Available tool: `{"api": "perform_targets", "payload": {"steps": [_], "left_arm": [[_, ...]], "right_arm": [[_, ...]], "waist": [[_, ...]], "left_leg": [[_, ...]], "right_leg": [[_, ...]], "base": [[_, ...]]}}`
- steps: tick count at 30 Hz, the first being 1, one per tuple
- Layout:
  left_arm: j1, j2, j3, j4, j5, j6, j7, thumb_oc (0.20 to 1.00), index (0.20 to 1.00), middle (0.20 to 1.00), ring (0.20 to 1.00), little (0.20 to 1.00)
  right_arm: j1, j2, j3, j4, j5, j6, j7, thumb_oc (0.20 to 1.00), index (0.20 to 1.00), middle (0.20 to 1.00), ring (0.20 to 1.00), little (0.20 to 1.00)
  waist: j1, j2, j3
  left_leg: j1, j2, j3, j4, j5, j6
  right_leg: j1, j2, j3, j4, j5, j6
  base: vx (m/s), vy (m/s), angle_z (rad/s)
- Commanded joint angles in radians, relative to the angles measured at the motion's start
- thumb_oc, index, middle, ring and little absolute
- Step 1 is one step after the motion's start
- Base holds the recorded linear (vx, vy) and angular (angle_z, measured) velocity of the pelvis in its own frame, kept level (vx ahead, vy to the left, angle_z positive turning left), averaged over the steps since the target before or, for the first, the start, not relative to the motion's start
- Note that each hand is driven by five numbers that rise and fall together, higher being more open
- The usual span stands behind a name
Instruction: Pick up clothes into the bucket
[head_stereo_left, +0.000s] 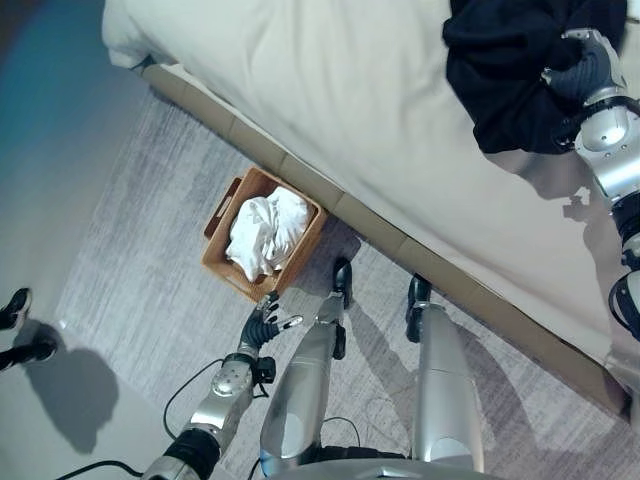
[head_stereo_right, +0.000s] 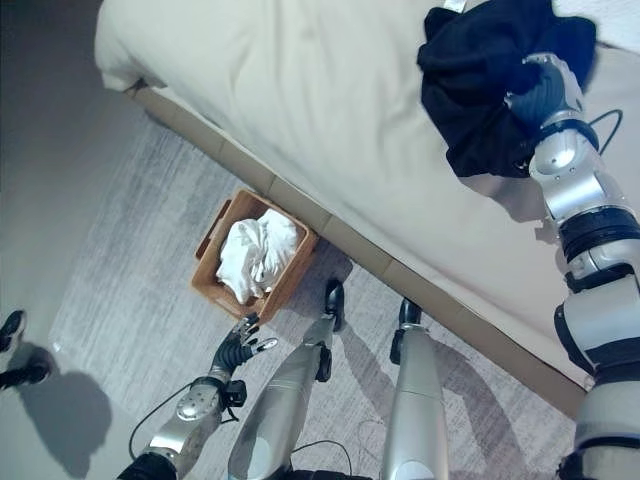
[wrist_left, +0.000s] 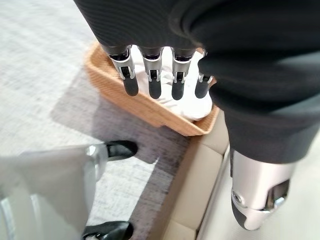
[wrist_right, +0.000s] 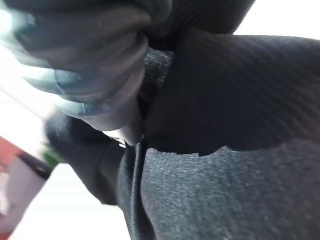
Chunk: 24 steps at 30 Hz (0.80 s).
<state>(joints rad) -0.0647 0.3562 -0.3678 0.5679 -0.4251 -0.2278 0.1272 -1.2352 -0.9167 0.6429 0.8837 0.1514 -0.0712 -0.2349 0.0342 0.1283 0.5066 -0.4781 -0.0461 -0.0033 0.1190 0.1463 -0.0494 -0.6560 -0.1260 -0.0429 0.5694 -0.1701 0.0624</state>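
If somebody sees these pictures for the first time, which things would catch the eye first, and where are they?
First, the dark garment bunched on the pale bed, with the right hand pressed into it. Next, the orange-brown basket on the grey carpet beside the bed's edge, with white clothes inside. The left hand hangs open just in front of that basket.

Garment (head_stereo_left: 500, 70): dark navy, plain. Bed cover (head_stereo_left: 330, 90): cream. Basket (head_stereo_left: 222, 255): orange-tan. Clothes in basket (head_stereo_left: 265, 230): white. Rug (head_stereo_left: 130, 270): grey, finely streaked.
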Motion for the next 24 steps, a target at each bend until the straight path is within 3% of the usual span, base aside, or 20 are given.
{"api": "perform_targets", "payload": {"steps": [1, 3, 4, 10, 19, 24], "left_arm": [[0.038, 0.069, 0.081, -0.014, 0.013, -0.041, 0.014, 1.000, 1.000, 1.000, 1.000, 1.000], [0.035, 0.072, 0.093, -0.017, 0.014, -0.042, 0.018, 1.000, 1.000, 1.000, 1.000, 1.000], [0.031, 0.082, 0.113, -0.029, 0.029, -0.047, 0.024, 1.000, 1.000, 1.000, 1.000, 1.000], [-0.020, 0.128, 0.132, -0.073, 0.098, -0.049, 0.027, 1.000, 1.000, 1.000, 1.000, 1.000], [-0.147, 0.201, 0.139, -0.258, 0.106, -0.045, 0.008, 1.000, 1.000, 1.000, 1.000, 1.000], [-0.278, 0.218, 0.083, -0.390, 0.043, -0.032, -0.034, 1.000, 1.000, 1.000, 1.000, 1.000]], "right_arm": [[-0.041, -0.067, -0.044, -0.116, 0.033, -0.089, -0.048, 0.200, 0.200, 0.200, 0.200, 0.200], [-0.021, -0.071, -0.063, -0.143, 0.034, -0.094, -0.057, 0.200, 0.200, 0.200, 0.200, 0.200], [0.017, -0.085, -0.111, -0.181, 0.042, -0.103, -0.073, 0.200, 0.200, 0.200, 0.200, 0.200], [0.151, -0.120, -0.236, -0.297, 0.033, -0.118, -0.075, 0.200, 0.200, 0.200, 0.200, 0.200], [0.270, -0.150, -0.280, -0.376, 0.026, -0.096, -0.007, 0.200, 0.200, 0.200, 0.200, 0.200], [0.298, -0.172, -0.251, -0.414, 0.033, -0.065, 0.066, 0.200, 0.200, 0.200, 0.200, 0.200]], "waist": [[0.009, -0.091, -0.016], [0.007, -0.098, -0.032], [0.001, -0.114, -0.070], [-0.017, -0.134, -0.183], [-0.038, -0.166, -0.350], [-0.056, -0.182, -0.416]], "left_leg": [[0.091, -0.048, 0.024, 0.149, -0.204, 0.041], [0.109, -0.046, 0.028, 0.146, -0.207, 0.042], [0.161, -0.048, 0.036, 0.136, -0.221, 0.045], [0.300, -0.047, 0.035, 0.082, -0.245, 0.044], [0.452, -0.023, 0.030, -0.053, -0.219, 0.034], [0.510, -0.008, 0.023, -0.096, -0.210, 0.027]], "right_leg": [[0.132, -0.048, 0.054, -0.211, 0.187, 0.070], [0.153, -0.047, 0.059, -0.230, 0.197, 0.073], [0.213, -0.045, 0.060, -0.274, 0.207, 0.079], [0.374, -0.051, 0.043, -0.362, 0.209, 0.097], [0.527, -0.045, -0.002, -0.445, 0.208, 0.107], [0.589, -0.038, -0.028, -0.467, 0.195, 0.105]], "base": [[0.08, 0.114, -0.31], [0.07, 0.078, -0.34], [0.07, 0.058, -0.33], [0.11, 0.062, -0.12], [0.09, -0.010, 0.02], [0.07, -0.031, 0.12]]}}
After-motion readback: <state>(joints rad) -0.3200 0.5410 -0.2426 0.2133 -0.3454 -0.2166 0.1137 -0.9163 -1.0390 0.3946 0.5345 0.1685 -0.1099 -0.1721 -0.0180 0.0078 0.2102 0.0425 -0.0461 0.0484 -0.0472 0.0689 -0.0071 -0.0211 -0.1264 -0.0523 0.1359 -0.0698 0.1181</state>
